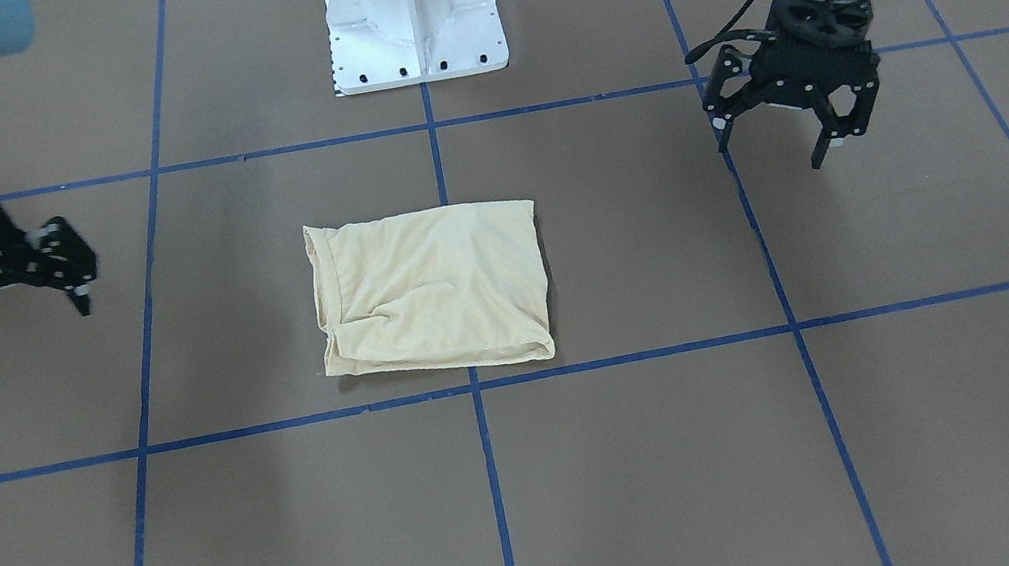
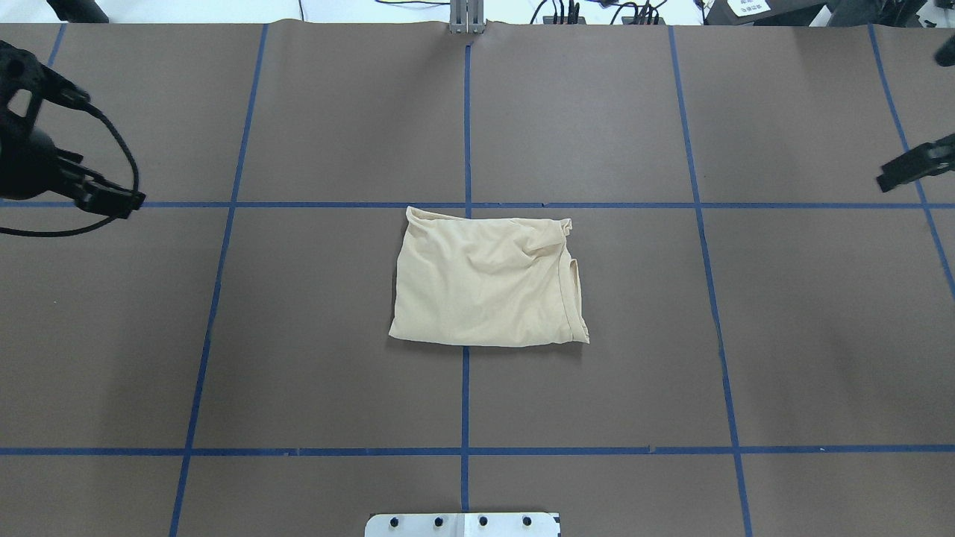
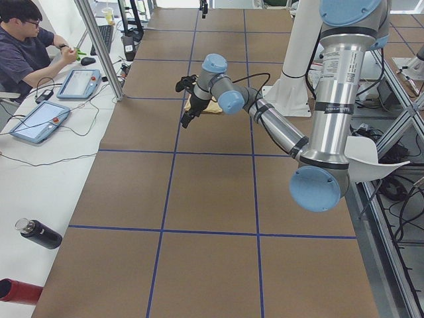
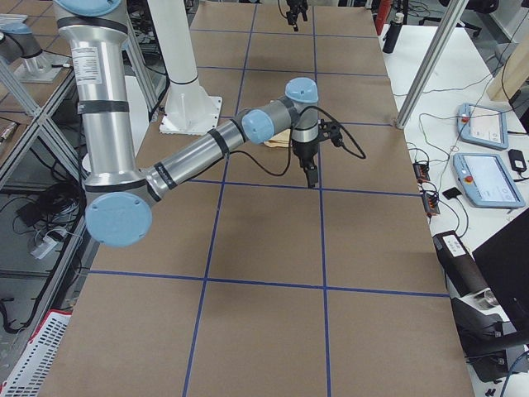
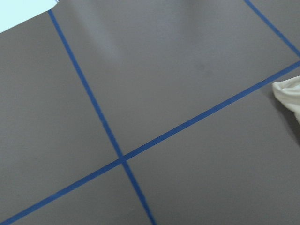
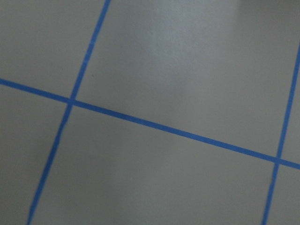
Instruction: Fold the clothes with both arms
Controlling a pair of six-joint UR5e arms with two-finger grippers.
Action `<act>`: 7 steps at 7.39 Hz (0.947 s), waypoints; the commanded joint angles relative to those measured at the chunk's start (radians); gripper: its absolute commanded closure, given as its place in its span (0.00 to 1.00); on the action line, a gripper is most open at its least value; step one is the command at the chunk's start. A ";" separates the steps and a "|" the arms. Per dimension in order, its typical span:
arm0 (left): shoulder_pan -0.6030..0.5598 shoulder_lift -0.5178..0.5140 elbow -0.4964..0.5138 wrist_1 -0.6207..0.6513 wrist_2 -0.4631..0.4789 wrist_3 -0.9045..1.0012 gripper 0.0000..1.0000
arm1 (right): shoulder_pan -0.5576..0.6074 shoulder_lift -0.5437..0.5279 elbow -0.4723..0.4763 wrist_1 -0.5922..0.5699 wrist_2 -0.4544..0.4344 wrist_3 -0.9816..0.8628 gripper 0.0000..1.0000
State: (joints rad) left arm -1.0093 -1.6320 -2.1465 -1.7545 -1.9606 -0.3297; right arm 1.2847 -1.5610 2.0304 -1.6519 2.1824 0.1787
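The clothes are one pale cream-yellow shirt (image 1: 435, 289), folded into a rough rectangle and lying flat at the table's centre (image 2: 485, 280). No print shows on its upper face. My left gripper (image 1: 772, 149) hangs open above the table, well off to the shirt's side, with nothing between its fingers. My right gripper (image 1: 28, 320) is open too and empty, far out on the opposite side. Neither touches the fabric. The left wrist view catches only a corner of the shirt (image 5: 288, 93). Brown table and blue tape fill the right wrist view.
Blue tape lines (image 2: 466, 395) grid the brown table. The white pedestal base (image 1: 411, 14) stands at the robot's edge. A person (image 3: 26, 46) sits at a side bench with tablets (image 3: 40, 121) and a bottle (image 3: 40, 233). The right view shows the same tablets from the bench's other end.
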 commanded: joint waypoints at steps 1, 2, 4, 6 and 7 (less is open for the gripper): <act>-0.203 0.096 0.007 0.003 -0.111 0.168 0.00 | 0.204 -0.181 -0.039 0.000 0.076 -0.292 0.00; -0.242 0.144 0.011 0.000 -0.103 0.176 0.00 | 0.225 -0.256 -0.047 0.001 0.067 -0.294 0.00; -0.312 0.181 0.130 0.003 -0.116 0.176 0.00 | 0.245 -0.280 -0.099 0.001 0.068 -0.285 0.00; -0.476 0.185 0.190 0.006 -0.116 0.368 0.00 | 0.245 -0.272 -0.099 0.001 0.069 -0.280 0.00; -0.539 0.193 0.265 0.000 -0.121 0.442 0.00 | 0.243 -0.269 -0.096 0.001 0.069 -0.280 0.00</act>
State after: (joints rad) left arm -1.4641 -1.4467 -1.9550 -1.7544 -2.0781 0.0060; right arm 1.5280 -1.8323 1.9324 -1.6506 2.2510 -0.1019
